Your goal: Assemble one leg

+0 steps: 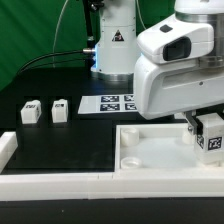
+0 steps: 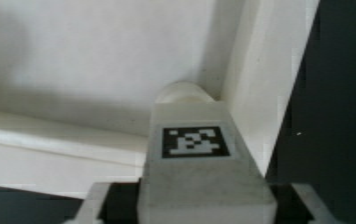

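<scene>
You have the jaws clenched on one leg point(image 1: 212, 138), which stands upright over the white panel point(image 1: 160, 150) at the exterior view's right. In the wrist view its tag faces the camera, though you cannot tell whether the leg touches the panel. The black tabletop point(image 1: 70, 85) carries a second leg point(image 1: 30, 111) and a third leg point(image 1: 60, 110) side by side at the exterior view's left, well apart from the panel, and the marker board point(image 1: 118, 102) lies flat behind the panel. A green curtain point(image 1: 25, 30) closes off the room at the back.
</scene>
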You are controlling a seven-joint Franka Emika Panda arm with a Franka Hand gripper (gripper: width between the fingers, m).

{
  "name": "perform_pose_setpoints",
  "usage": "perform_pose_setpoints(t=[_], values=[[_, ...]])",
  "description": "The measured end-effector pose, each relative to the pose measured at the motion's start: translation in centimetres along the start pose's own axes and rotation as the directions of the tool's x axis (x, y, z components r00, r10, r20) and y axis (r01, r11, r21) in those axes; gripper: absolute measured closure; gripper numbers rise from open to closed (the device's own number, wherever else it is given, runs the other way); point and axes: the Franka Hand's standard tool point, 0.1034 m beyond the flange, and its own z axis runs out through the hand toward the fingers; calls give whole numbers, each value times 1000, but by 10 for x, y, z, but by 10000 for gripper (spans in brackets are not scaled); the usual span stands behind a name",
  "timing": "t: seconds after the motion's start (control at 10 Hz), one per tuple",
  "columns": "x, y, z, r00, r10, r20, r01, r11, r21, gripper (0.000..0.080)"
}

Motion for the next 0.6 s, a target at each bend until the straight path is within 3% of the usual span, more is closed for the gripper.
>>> perform_pose_setpoints(t=[0.2, 0.3, 0.6], values=[[0, 0, 0, 998, 55, 0, -55, 998, 4, 505], [0, 2, 0, 982, 189, 1, -189, 982, 15, 505], [-1, 3, 0, 856, 518, 11, -518, 855, 24, 505]])
